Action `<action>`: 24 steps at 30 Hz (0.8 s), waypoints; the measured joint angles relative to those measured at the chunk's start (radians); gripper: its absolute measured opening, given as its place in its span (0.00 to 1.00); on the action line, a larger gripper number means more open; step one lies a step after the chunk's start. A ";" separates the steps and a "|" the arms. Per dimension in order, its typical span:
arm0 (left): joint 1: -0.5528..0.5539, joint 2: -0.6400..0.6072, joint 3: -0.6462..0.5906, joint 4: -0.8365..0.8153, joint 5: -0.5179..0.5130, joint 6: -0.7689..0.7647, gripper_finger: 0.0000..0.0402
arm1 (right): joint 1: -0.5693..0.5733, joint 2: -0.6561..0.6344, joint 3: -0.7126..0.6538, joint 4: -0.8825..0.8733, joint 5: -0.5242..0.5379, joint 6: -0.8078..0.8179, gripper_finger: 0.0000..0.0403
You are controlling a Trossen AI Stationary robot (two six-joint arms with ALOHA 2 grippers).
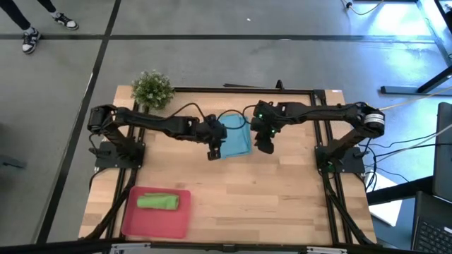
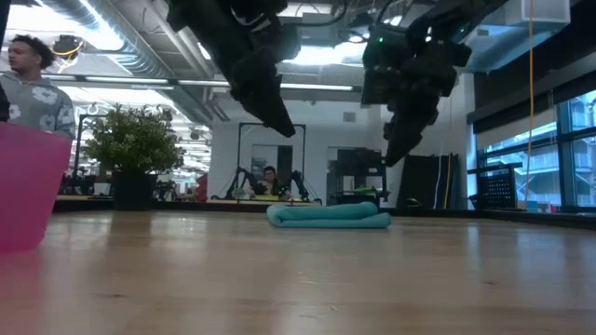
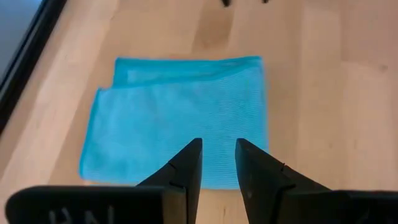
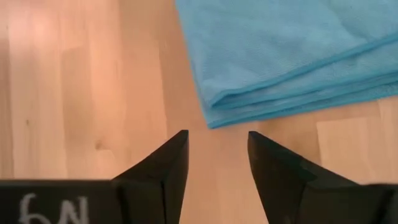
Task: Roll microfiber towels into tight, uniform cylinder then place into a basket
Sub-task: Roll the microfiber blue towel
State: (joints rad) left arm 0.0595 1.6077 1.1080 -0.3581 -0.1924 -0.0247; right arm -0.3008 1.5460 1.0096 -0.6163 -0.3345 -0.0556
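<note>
Light blue towel (image 1: 236,139), lime green towel (image 1: 157,202), pinkish-red basket (image 1: 134,220).

We see bare tabletop (image 1: 282,197) btwn blue towel (image 1: 235,140) & red tray (image 1: 157,219); plant (image 1: 152,89) blocks far left corner; both arms hang over towel.

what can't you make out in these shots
- Blue towel, high view: both grippers overhang its side edges, so its outline is hidden.
- Blue towel, right wrist view: cut off by the picture's edge.
- Basket, low view: cut off at the edge and blurred; the green towel inside is hidden by its wall.
- Green towel, high view: too small to judge how tightly it is rolled.
</note>
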 joint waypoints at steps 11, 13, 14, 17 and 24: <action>-0.058 -0.010 0.000 -0.013 0.091 -0.028 0.16 | 0.048 -0.028 0.000 -0.006 0.001 -0.005 0.41; -0.057 -0.010 0.000 -0.012 0.085 -0.051 0.13 | 0.053 -0.028 0.000 -0.007 0.001 -0.002 0.41; -0.057 -0.010 0.000 -0.010 0.076 -0.063 0.13 | 0.054 -0.028 0.000 -0.007 0.001 -0.001 0.41; -0.056 -0.010 0.000 -0.010 0.063 -0.075 0.13 | 0.058 -0.028 0.000 -0.006 0.001 -0.001 0.41; -0.057 -0.010 0.000 -0.007 0.008 -0.077 0.25 | 0.059 -0.028 0.000 -0.006 -0.028 0.028 0.41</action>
State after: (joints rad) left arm 0.0029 1.5982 1.1084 -0.3653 -0.1844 -0.1013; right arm -0.2420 1.5177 1.0096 -0.6228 -0.3622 -0.0277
